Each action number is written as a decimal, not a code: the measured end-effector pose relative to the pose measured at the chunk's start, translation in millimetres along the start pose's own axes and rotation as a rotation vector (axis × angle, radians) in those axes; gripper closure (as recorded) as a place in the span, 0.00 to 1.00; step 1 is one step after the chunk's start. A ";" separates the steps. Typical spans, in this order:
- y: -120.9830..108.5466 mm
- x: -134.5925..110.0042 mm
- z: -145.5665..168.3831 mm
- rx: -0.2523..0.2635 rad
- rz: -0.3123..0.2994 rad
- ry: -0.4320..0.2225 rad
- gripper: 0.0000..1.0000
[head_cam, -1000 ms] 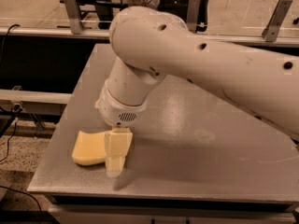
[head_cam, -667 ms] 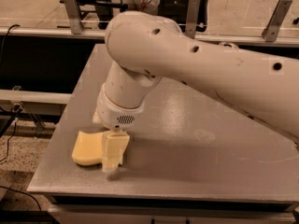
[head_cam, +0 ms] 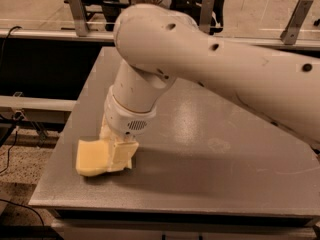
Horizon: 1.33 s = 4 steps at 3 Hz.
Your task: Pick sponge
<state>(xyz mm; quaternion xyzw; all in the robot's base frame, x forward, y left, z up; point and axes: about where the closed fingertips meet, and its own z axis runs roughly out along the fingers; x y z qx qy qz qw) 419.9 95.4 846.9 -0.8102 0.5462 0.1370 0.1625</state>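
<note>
The sponge (head_cam: 90, 158) is a flat pale-yellow foam slab lying on the grey table (head_cam: 210, 149) near its front left corner. My gripper (head_cam: 117, 153) hangs from the big white arm (head_cam: 210, 59) and is down at table level, right over the sponge's right half. It touches or overlaps the sponge there and hides that part. The sponge's left half sticks out from under it and rests flat on the table.
The table's left edge (head_cam: 60, 149) and front edge (head_cam: 170, 210) are close to the sponge. A metal rail with brackets (head_cam: 75, 11) runs behind the table. Cables (head_cam: 7, 134) hang at the left, below table height.
The arm has stayed nearly still, while the gripper has closed most of the way. The sponge stays flat in about the same spot.
</note>
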 end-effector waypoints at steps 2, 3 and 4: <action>-4.2 -2.1 -61.4 0.040 -0.082 -0.032 1.00; -20.4 7.3 -107.5 0.039 -0.136 -0.057 1.00; -21.9 7.1 -111.4 0.044 -0.138 -0.060 1.00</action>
